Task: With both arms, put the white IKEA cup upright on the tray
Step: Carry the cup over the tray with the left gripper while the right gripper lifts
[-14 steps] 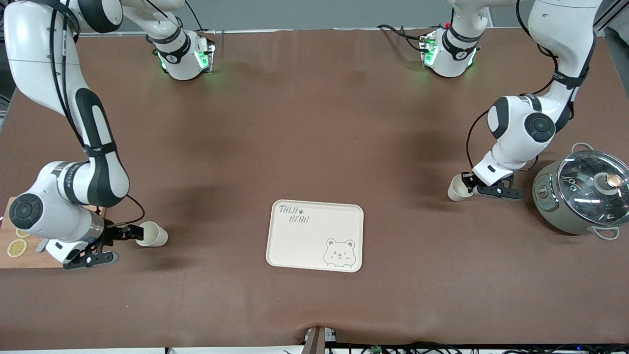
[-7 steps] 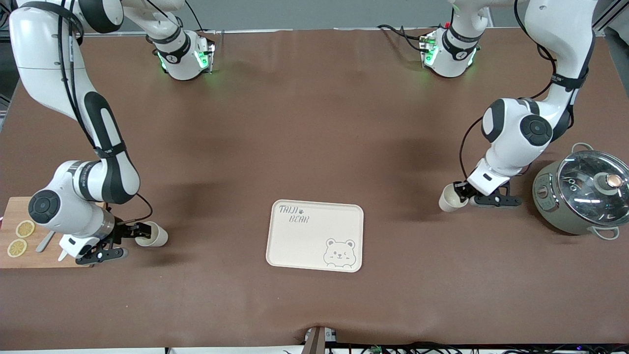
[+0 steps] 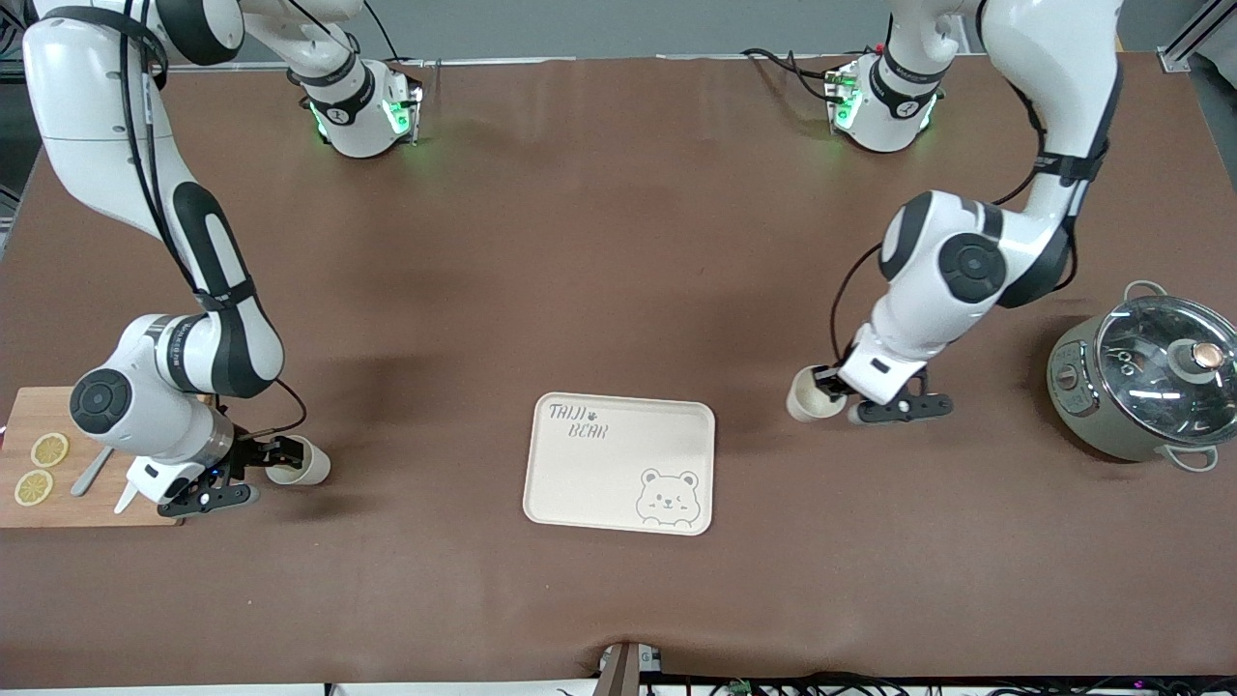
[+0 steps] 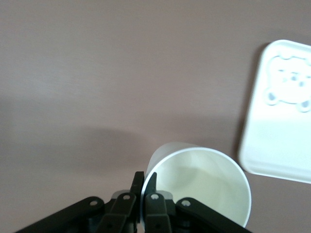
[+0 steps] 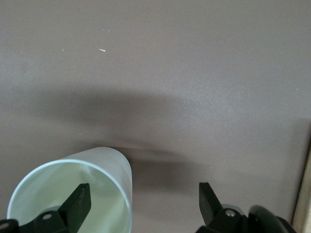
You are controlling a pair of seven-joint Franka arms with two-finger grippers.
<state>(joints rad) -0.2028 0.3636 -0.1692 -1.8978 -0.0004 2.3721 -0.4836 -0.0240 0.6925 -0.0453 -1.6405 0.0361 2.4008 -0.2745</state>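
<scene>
White cup (image 3: 810, 398) pinched by left gripper (image 3: 833, 385); right gripper (image 3: 263, 457) spread.

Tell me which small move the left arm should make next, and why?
Probably move the left gripper until its cup is over the tray: it is shut on the rim, but the cup is beside the tray, not over it.

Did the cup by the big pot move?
Yes. The cup in the left gripper went away from the pot, toward the tray.
</scene>
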